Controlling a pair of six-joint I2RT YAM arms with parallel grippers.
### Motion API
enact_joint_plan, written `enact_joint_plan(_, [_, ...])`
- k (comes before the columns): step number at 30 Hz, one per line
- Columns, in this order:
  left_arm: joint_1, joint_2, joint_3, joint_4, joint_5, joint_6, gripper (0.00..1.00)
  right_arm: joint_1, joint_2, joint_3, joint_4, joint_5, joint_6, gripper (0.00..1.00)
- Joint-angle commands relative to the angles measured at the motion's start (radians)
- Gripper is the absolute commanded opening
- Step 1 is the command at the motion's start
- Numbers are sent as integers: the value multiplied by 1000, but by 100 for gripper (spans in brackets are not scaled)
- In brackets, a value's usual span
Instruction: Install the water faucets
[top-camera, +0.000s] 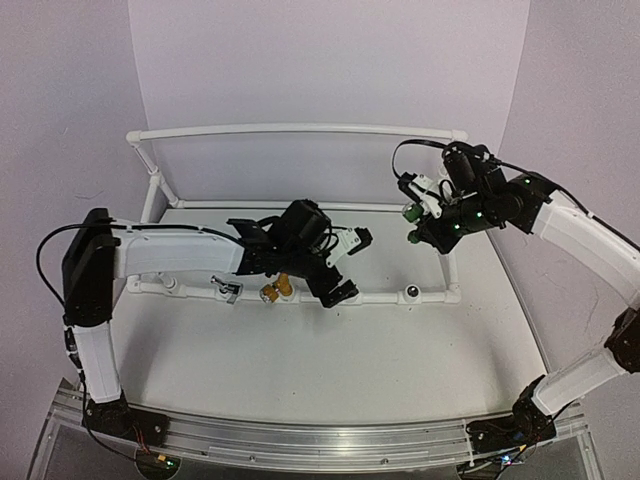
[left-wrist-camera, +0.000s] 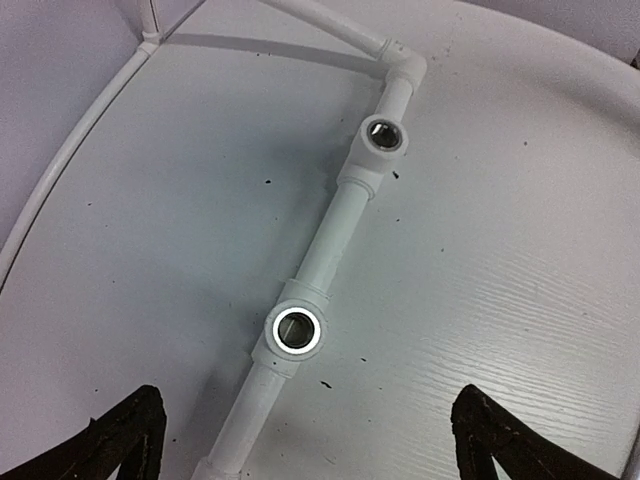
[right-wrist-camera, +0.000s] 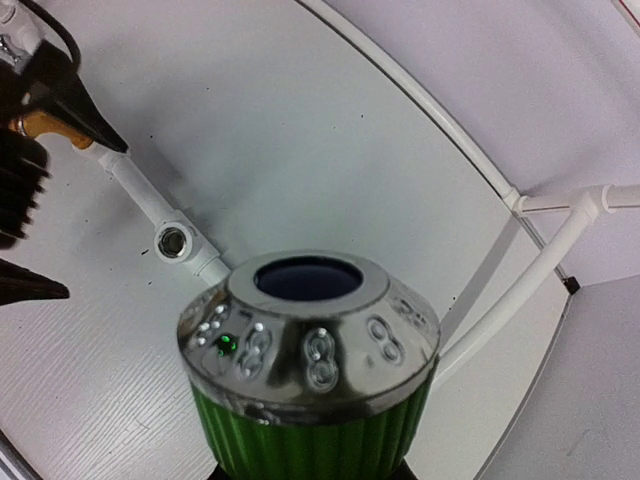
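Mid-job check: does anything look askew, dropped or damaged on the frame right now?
Nothing stands out. The silver faucet and brass faucet sit at the front pipe; whether they are straight I cannot tell. The green faucet is in the right hand, off the frame. No spill or damage shows.

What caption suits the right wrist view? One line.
Green faucet gripped in the right tool, empty pipe-frame socket beyond.

White links (top-camera: 170, 250), black joints (top-camera: 88, 265), black cables (top-camera: 45, 255), green lights (top-camera: 480, 213)
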Motion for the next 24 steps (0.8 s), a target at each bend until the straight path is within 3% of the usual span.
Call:
enact_joint_plan(1, [-2,-188,-74,-29,9,-187,100,3,102,116,-62,-82,-165,0])
enact_joint_plan(6, [28,-329,-148,-53,-72,-399,100,72,215,217,-113,-66,-225,0])
enact_joint_plan(12, [172,-534,-299,-45,-87,-680,100,206,299,224,-116,49,-287,0])
enact_joint_plan(17, [187,-618,-331,-125,-251,-777,100,250,383,259,-109,115,-286,0])
enact_joint_plan(24, [193,-663,-348,-168,-332,-837,100,295,439,266,-60,155,-320,0])
